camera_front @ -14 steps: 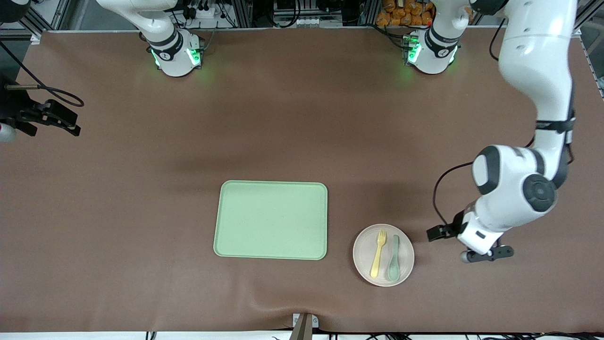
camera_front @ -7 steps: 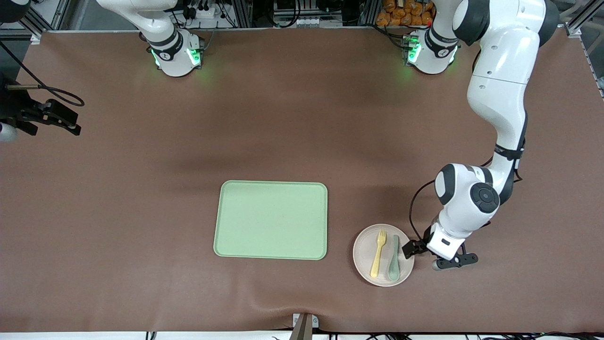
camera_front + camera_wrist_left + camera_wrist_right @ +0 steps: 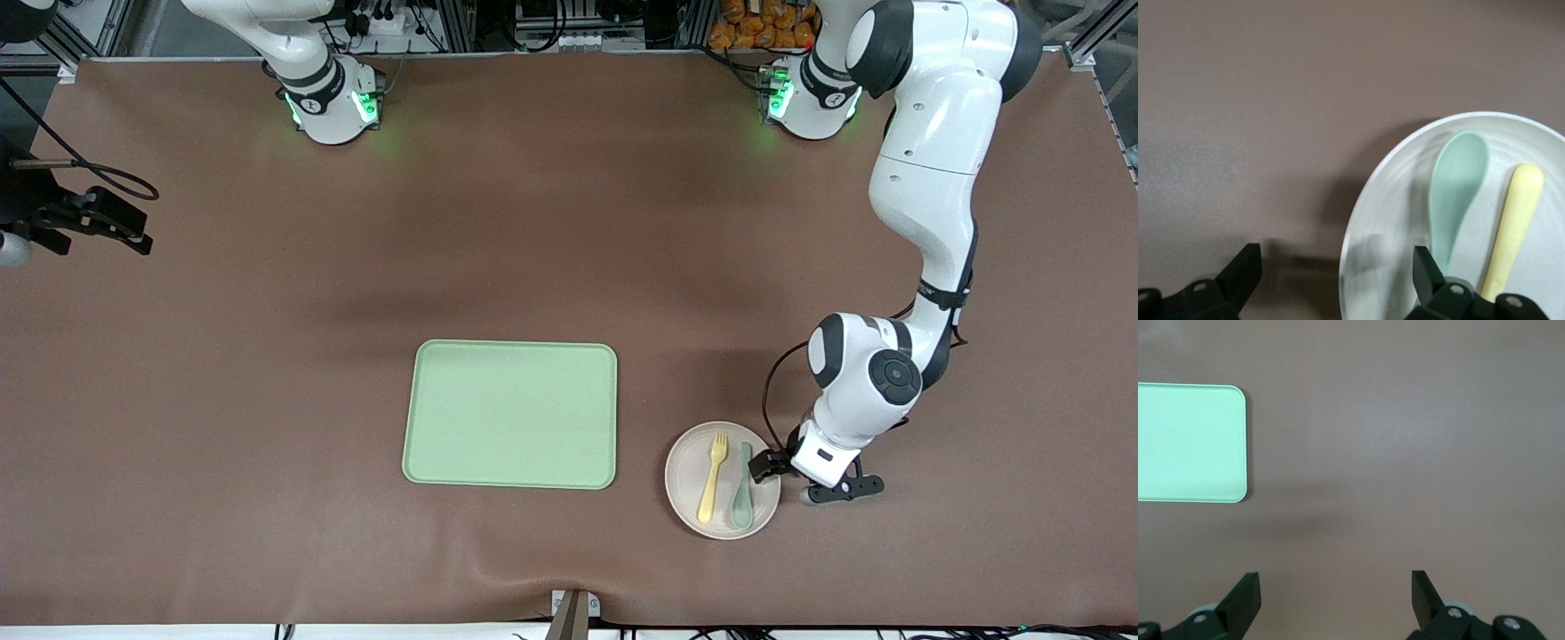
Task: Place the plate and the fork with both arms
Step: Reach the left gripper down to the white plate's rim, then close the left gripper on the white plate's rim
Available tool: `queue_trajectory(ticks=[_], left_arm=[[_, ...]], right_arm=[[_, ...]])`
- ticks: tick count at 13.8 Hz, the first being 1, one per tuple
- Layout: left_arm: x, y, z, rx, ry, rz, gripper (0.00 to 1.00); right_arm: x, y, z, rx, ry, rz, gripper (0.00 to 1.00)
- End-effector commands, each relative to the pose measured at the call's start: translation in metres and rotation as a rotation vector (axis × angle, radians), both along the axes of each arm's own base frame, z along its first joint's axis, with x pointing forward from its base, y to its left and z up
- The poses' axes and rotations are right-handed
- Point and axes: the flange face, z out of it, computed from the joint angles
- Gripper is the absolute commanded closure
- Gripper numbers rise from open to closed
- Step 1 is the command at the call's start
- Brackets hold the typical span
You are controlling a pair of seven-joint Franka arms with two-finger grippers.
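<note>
The pale beige-pink plate (image 3: 689,484) lies near the front camera, beside the green tray and toward the left arm's end of the table. The yellow fork (image 3: 712,477) and a grey-green spoon (image 3: 742,487) lie side by side in it. My left gripper (image 3: 784,473) is low at the plate's rim. In the left wrist view the left gripper (image 3: 1335,277) is open and empty. One finger is over the plate (image 3: 1388,220) next to the spoon (image 3: 1457,190) and fork (image 3: 1517,223), the other over the table. My right gripper (image 3: 1335,597) is open and empty, held high.
The rectangular light-green tray (image 3: 510,414) lies near the table's middle; its corner shows in the right wrist view (image 3: 1188,443). The right arm's hand (image 3: 93,218) waits at the right arm's end of the table. A brown mat covers the table.
The left arm has swung in toward the plate and lowered, from beside the plate to over its rim. The right arm, plate, fork and spoon have not moved.
</note>
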Motion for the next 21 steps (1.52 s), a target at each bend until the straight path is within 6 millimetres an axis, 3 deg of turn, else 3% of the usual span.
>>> queue_trajectory(ticks=[1,3,4,5,6,9,13,21], left_arm=[[0.004,-0.003,-0.009,-0.002,-0.024,-0.005,0.00],[0.004,-0.003,-0.009,-0.001,-0.024,-0.006,0.02],[0.004,-0.001,-0.009,-0.002,-0.024,-0.003,0.22],[0.004,-0.001,-0.009,-0.003,-0.023,0.001,0.57],[0.004,-0.001,-0.008,-0.003,-0.023,0.001,1.00],[0.004,-0.002,-0.006,-0.001,-0.027,-0.006,1.00],[0.003,0.005,0.013,0.008,-0.035,-0.012,1.00],[-0.033,0.003,0.118,-0.086,-0.069,0.019,1.00]], right_arm=[[0.000,-0.001,0.002,0.010,0.011,-0.016,0.00],[0.000,-0.002,0.002,0.010,0.011,-0.017,0.00],[0.000,-0.001,0.002,0.010,0.011,-0.016,0.00],[0.000,-0.001,0.002,0.010,0.011,-0.016,0.00],[0.000,-0.001,0.002,0.010,0.011,-0.016,0.00],[0.000,-0.001,0.002,0.010,0.011,-0.016,0.00],[-0.001,-0.001,0.002,0.010,0.012,-0.017,0.00],[-0.001,-0.001,0.002,0.010,0.012,-0.017,0.00]])
